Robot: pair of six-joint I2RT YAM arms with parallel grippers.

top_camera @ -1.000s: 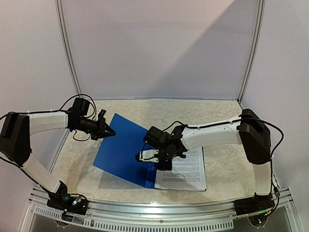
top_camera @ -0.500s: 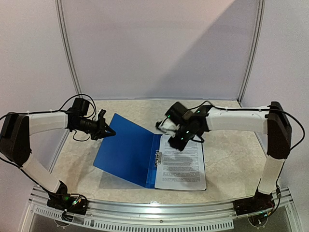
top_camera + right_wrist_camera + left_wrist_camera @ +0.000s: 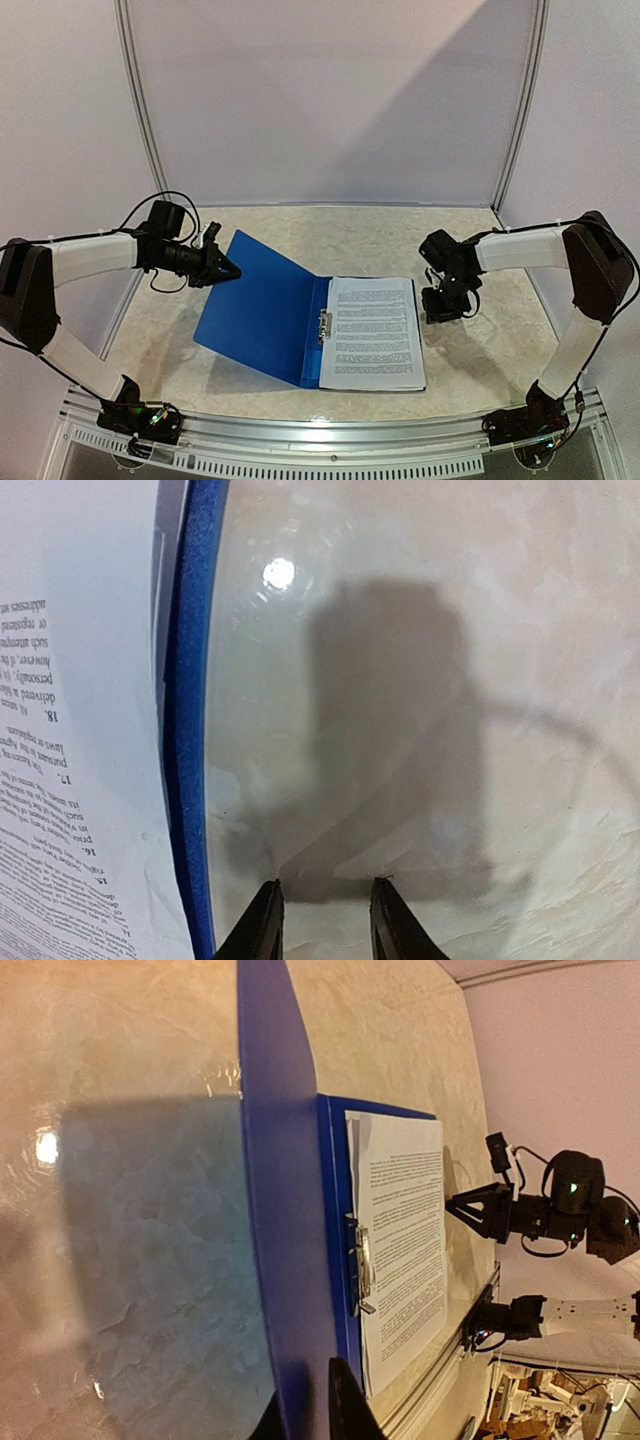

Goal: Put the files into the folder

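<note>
The dark-blue folder (image 3: 265, 310) lies open on the table. Its left cover is tilted up, and my left gripper (image 3: 225, 270) is shut on that cover's far edge. In the left wrist view the cover (image 3: 285, 1220) runs edge-on between my fingers (image 3: 345, 1405). The files (image 3: 372, 332), white sheets with black text, lie flat on the folder's right half beside the metal clip (image 3: 325, 326); they also show in the left wrist view (image 3: 405, 1230). My right gripper (image 3: 440, 312) is open and empty over bare table, just right of the folder's edge (image 3: 190, 730) and the files (image 3: 80, 740).
The marble-patterned table (image 3: 480, 340) has a metal rail (image 3: 330, 430) along its near edge and white walls behind and at the sides. My right gripper (image 3: 326, 882) casts a shadow on the table below it.
My right gripper has left the folder's spine, swung to the right, and now hangs beside the folder's right edge. The left gripper still holds the cover up.
</note>
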